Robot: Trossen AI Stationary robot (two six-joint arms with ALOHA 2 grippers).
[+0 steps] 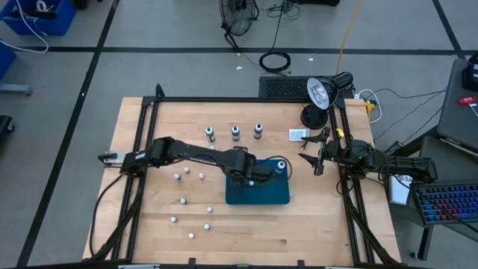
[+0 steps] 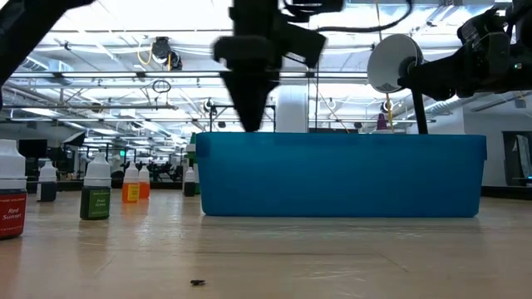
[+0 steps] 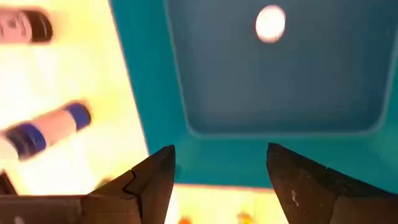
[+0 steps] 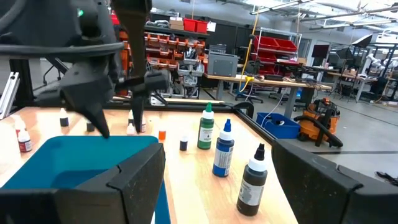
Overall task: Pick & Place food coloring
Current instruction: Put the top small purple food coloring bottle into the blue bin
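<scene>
Wooden counter [image 1: 149, 224] fills the high view's centre, carrying the blue bin [image 1: 258, 196]. My left jaws [image 3: 217, 177] hang released above its rim. Small food coloring bottles [image 1: 184, 200] stand upright left of the bin, nearest my left arm. Right jaws [image 4: 217, 180] wait released at right.

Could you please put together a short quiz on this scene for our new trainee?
1. True or false: the left gripper is clamped on a bottle.
2. How many bottles show inside the blue bin? A) none B) two C) three
3. Fill in: the ___ gripper waits open near the table's right edge, away from the bin.

Key
1. False: it hangs open and empty over the bin.
2. B: two white-capped bottles.
3. Right: the right gripper.
</scene>
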